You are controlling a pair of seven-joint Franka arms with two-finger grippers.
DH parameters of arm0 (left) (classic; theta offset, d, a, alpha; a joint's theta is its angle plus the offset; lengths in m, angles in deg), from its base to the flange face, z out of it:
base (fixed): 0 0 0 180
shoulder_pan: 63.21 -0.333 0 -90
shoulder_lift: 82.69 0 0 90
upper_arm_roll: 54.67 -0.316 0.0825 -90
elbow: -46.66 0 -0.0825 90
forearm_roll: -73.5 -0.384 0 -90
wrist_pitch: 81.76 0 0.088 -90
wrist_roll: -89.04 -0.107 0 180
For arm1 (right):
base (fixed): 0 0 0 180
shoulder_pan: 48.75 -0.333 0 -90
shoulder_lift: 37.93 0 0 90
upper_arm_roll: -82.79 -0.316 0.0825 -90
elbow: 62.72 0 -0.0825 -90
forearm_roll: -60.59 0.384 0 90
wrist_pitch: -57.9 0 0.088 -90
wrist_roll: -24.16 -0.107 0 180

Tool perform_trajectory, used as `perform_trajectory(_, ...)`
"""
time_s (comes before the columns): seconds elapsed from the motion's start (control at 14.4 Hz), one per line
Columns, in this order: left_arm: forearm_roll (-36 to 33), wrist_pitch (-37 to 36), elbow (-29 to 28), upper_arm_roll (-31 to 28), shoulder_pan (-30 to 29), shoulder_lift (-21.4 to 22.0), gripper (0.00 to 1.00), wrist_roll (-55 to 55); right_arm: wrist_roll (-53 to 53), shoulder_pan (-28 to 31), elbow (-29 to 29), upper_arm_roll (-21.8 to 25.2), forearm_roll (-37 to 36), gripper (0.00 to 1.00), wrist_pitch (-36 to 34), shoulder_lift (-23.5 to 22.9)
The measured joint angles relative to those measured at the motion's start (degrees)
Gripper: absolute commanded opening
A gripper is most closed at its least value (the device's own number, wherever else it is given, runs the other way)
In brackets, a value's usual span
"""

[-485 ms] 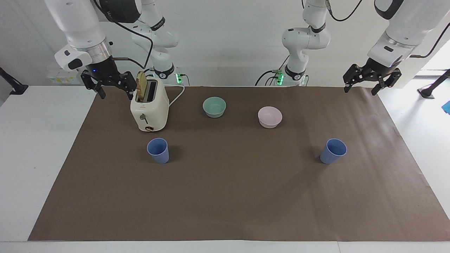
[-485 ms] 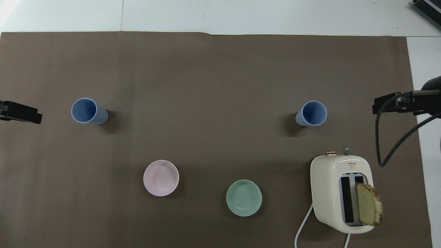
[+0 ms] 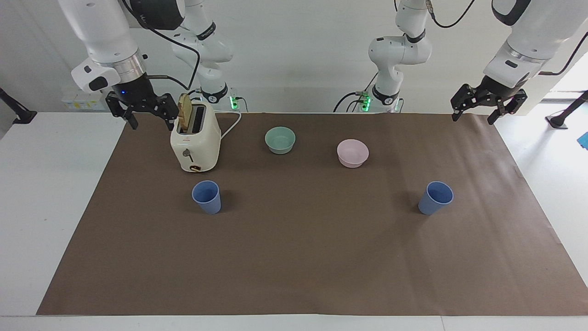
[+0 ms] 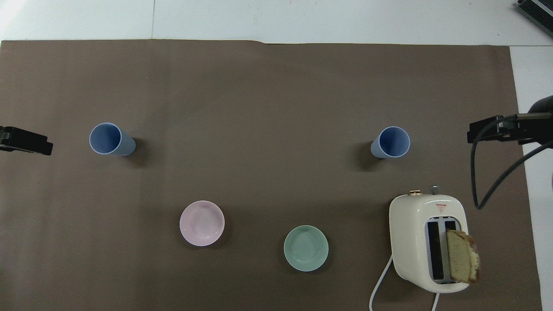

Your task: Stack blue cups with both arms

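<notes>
Two blue cups stand upright and apart on the brown mat. One [image 3: 206, 196] is near the toaster toward the right arm's end, also in the overhead view [image 4: 391, 142]. The other [image 3: 435, 197] is toward the left arm's end, also in the overhead view [image 4: 110, 139]. My right gripper [image 3: 147, 117] hangs open and empty over the mat's edge beside the toaster; its tip shows in the overhead view [image 4: 492, 129]. My left gripper [image 3: 477, 114] hangs open and empty over the mat's corner at its own end; its tip shows in the overhead view [image 4: 26, 142].
A cream toaster [image 3: 195, 142] with a bread slice [image 3: 184, 117] sticking out stands nearer to the robots than the first cup. A mint-green bowl [image 3: 280, 139] and a pale pink bowl [image 3: 352, 152] sit mid-table, nearer to the robots than the cups. Two small white arms stand at the table's robot edge.
The left arm's wrist and gripper have barely moved. The cups, bowls, toaster and right gripper have not moved.
</notes>
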Motion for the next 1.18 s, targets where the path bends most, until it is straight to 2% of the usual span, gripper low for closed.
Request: perform_trajectory(1.18, 0.0, 0.0, 0.0, 1.3, 0.1, 0.0, 1.0, 0.0, 0.0, 0.0, -0.1, 0.0, 0.0, 1.0, 0.0, 0.0)
